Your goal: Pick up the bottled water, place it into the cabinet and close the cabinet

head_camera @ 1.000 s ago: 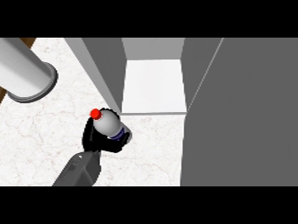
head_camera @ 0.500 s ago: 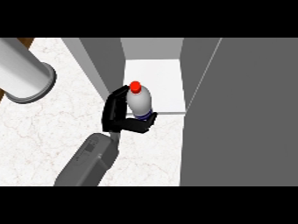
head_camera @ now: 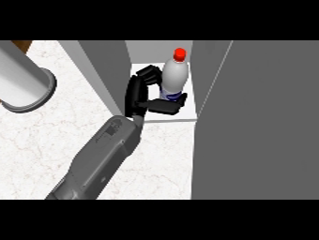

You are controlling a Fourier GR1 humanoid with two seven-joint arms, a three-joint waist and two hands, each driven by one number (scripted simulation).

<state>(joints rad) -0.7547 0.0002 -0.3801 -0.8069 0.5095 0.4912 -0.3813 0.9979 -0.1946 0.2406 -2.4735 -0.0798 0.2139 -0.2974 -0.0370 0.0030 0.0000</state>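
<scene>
The left hand [head_camera: 140,93] has its fingers [head_camera: 163,107] curled round the bottled water [head_camera: 173,77], holding it upright inside the open cabinet [head_camera: 107,65]. Half a second ago it was nearer the cabinet's front edge over the counter [head_camera: 44,140].

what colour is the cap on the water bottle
Red. The cap tops the bottled water in the head view.
</scene>
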